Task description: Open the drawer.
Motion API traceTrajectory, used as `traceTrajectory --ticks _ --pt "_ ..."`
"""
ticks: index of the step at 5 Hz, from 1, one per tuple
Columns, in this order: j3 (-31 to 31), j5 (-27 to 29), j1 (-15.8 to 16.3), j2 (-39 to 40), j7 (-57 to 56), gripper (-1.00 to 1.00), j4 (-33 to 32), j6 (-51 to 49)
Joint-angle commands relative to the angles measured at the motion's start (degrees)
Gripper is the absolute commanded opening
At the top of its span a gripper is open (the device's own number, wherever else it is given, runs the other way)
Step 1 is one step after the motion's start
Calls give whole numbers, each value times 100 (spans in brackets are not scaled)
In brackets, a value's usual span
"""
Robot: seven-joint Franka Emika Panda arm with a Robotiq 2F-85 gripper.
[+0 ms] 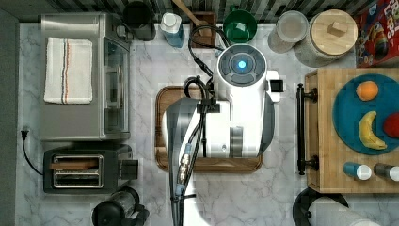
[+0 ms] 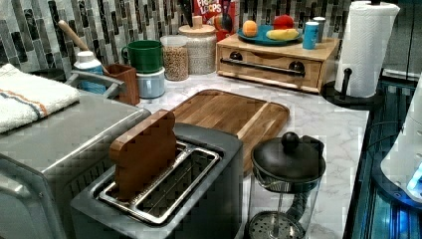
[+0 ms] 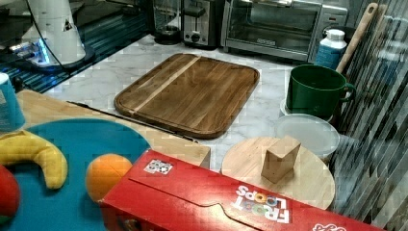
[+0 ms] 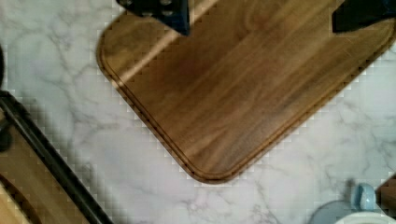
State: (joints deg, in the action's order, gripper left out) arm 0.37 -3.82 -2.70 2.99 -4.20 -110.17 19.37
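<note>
The drawer (image 2: 268, 67) is a light wooden box at the back of the counter, its front flush and closed. A long black bar handle (image 2: 263, 66) runs across that front. In the top view the handle (image 1: 300, 129) lies at the right, beside the white arm (image 1: 235, 113), which hovers over the walnut cutting board (image 1: 162, 141). My gripper (image 4: 259, 14) is open in the wrist view, with two dark fingertips (image 4: 161, 11) spread wide above the cutting board (image 4: 243, 98) and nothing between them. The handle (image 4: 46, 158) lies off to one side, apart from the fingers.
On top of the drawer box sits a teal plate (image 1: 348, 117) with a banana, an orange and other fruit. A toaster oven (image 1: 80, 75), toaster (image 1: 80, 172) and French press (image 2: 286, 184) are on the top view's left. A green mug (image 2: 144, 55), jars and a paper towel roll (image 2: 366, 47) line the edges.
</note>
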Motion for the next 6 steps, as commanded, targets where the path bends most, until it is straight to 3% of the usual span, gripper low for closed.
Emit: traceTrajectory --ticks 1,6 --pt "-210 -248 -208 -361 -1710 100 -733 563" --pt "-656 -1152 -889 -300 -4469 100 -1292 1666"
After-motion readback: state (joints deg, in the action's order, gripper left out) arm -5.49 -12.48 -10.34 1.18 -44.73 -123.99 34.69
